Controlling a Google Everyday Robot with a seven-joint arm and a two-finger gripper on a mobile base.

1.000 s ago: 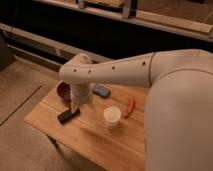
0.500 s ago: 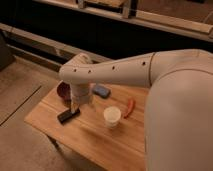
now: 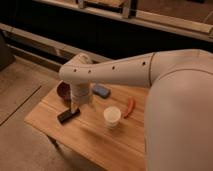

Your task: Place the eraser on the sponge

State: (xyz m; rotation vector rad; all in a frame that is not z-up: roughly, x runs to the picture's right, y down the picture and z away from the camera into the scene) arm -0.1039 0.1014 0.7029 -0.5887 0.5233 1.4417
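Note:
The eraser [image 3: 68, 115], a flat black bar, lies on the wooden table [image 3: 90, 135] near its front left. The sponge [image 3: 102, 90], a blue-grey rounded pad, rests farther back, right of the arm's wrist. My gripper [image 3: 74, 106] hangs from the white arm directly above the eraser's right end, well clear of it. The arm's wrist hides most of the gripper.
A dark purple bowl [image 3: 63, 91] sits at the table's back left, partly behind the wrist. A white cup [image 3: 112, 116] stands mid-table, with a red-orange elongated item [image 3: 130, 106] to its right. The big white arm covers the table's right side. Floor lies left and in front.

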